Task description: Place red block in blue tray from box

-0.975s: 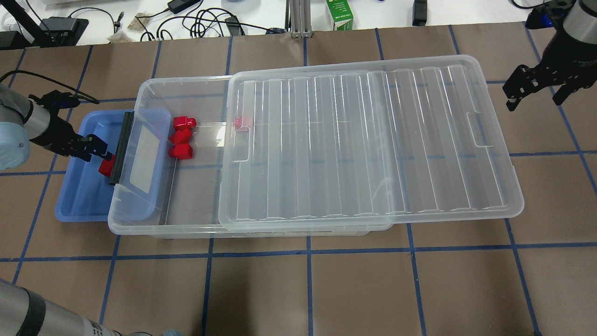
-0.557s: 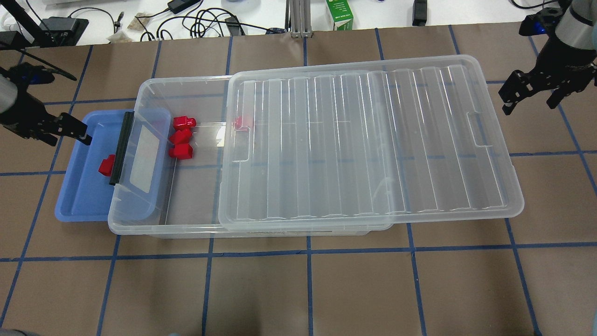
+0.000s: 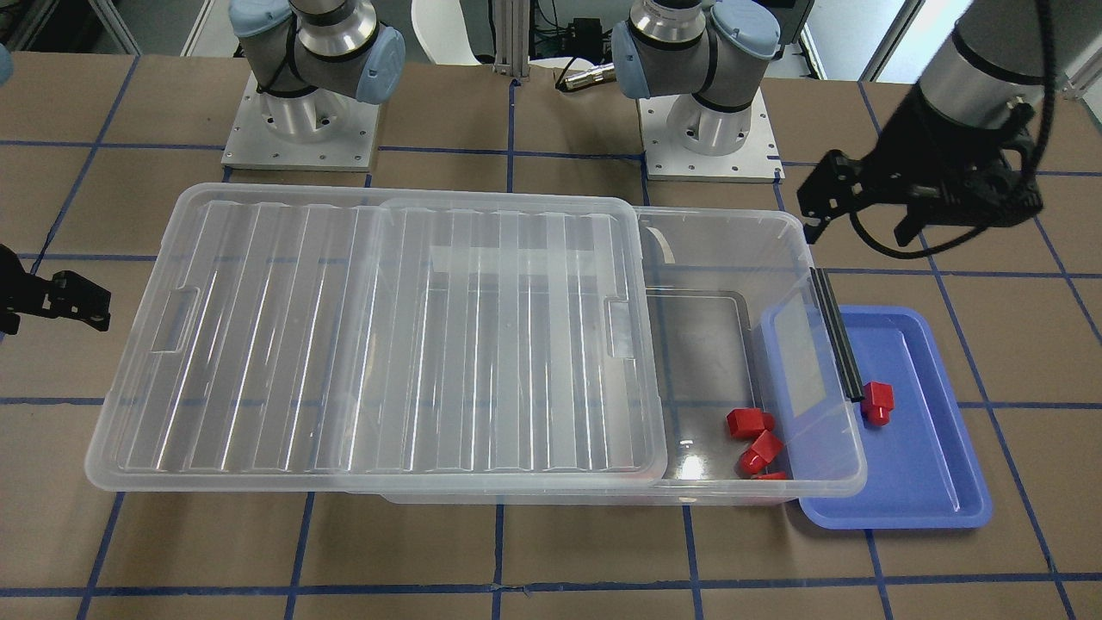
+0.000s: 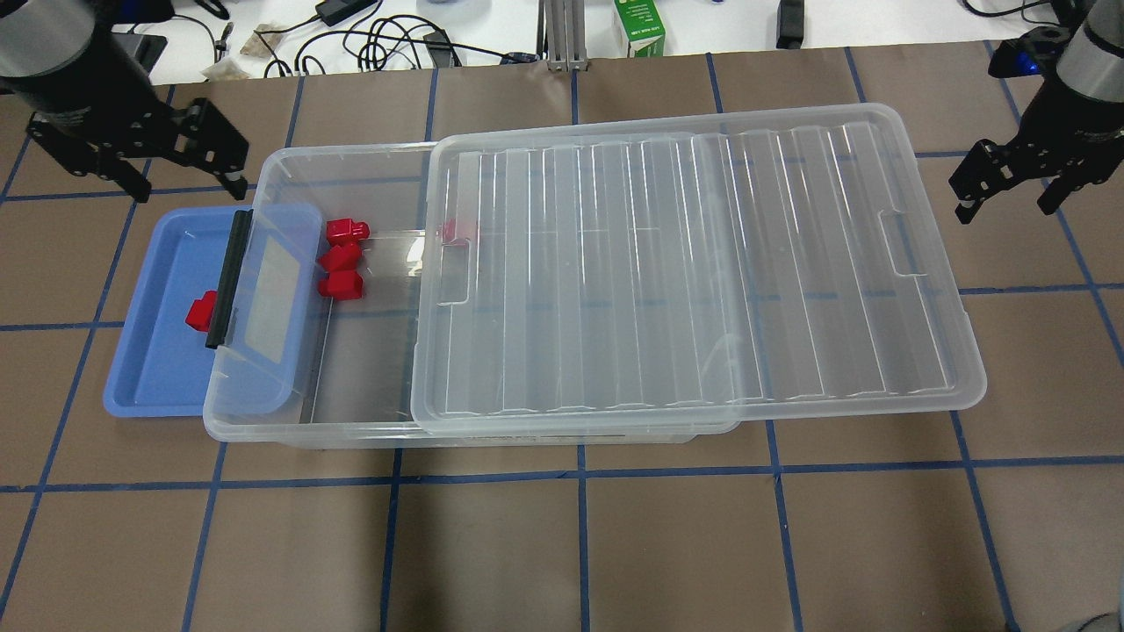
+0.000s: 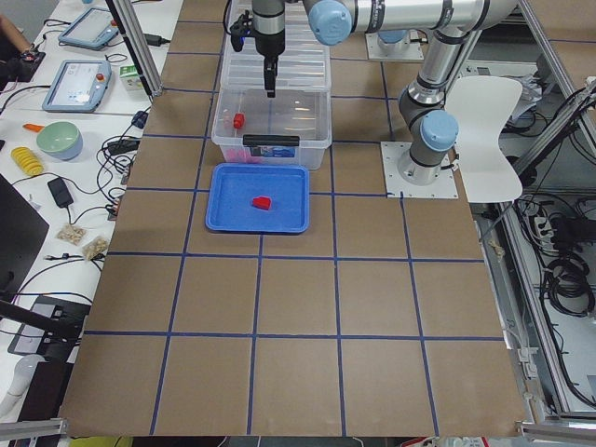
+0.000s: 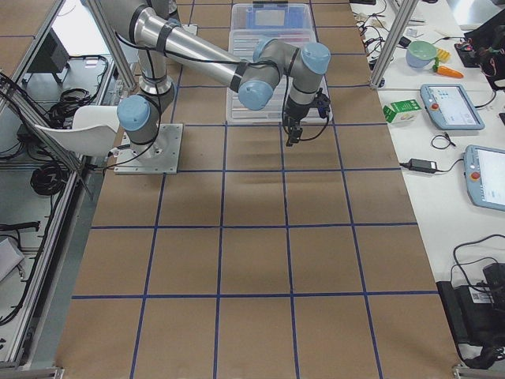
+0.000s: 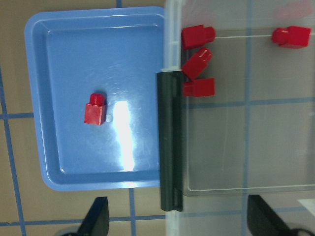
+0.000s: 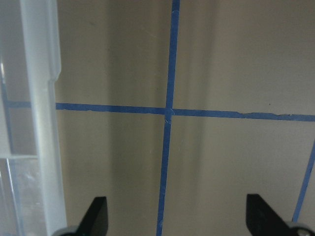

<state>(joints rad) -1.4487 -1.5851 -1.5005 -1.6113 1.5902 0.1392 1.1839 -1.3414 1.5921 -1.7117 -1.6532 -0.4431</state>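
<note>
The red block (image 4: 202, 311) lies loose in the blue tray (image 4: 158, 369), close to the box's black end handle (image 4: 228, 279). It also shows in the left wrist view (image 7: 95, 110) and the front view (image 3: 878, 401). The clear box (image 4: 351, 386) has its ribbed lid (image 4: 694, 263) slid right, so its left end is uncovered. My left gripper (image 4: 187, 184) is open and empty, raised above the tray's far corner. My right gripper (image 4: 1007, 206) is open and empty, beyond the lid's right end.
Three more red blocks (image 4: 341, 259) lie in the uncovered end of the box, and another (image 4: 452, 230) sits under the lid's edge. The box end overhangs the tray's right side. A green carton (image 4: 639, 26) and cables (image 4: 386, 39) lie past the table's far edge.
My left gripper has let go of the red block in the tray, risen and swung to the tray's far corner. The block stays put. The right gripper barely shifted.
</note>
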